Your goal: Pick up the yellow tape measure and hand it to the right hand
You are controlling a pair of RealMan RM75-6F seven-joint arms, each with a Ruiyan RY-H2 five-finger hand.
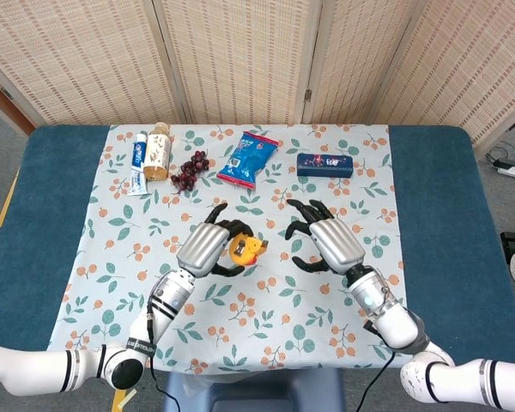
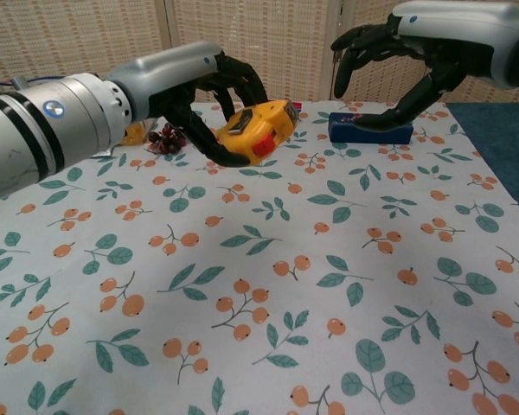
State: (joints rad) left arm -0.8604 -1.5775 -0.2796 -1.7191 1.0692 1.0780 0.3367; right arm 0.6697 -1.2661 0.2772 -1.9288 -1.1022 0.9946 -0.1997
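The left hand (image 1: 208, 250) grips the yellow tape measure (image 1: 245, 250), its dark fingers curled around the case, and holds it above the middle of the floral tablecloth (image 1: 240, 335). The right hand (image 1: 330, 245) hangs just to the right of it with its fingers spread apart and nothing in them; a small gap separates it from the tape measure.

The chest view shows what the head view cannot: the tape measure (image 2: 258, 132) is lifted clear of the cloth, tilted, with a red patch on its near face, and the left hand (image 2: 209, 104) clasps it from the left side and underneath. There the right hand (image 2: 398, 60) is raised, its fingertips pointing down and left.

Only the head view takes in the whole far row of things: a toothpaste box (image 1: 138, 159) and bottle (image 1: 157, 151) at the far left, then grapes (image 1: 190, 170), a blue snack bag (image 1: 248, 160) and a dark blue box (image 1: 324, 165), all well apart from both hands, on a blue table (image 1: 43, 197).
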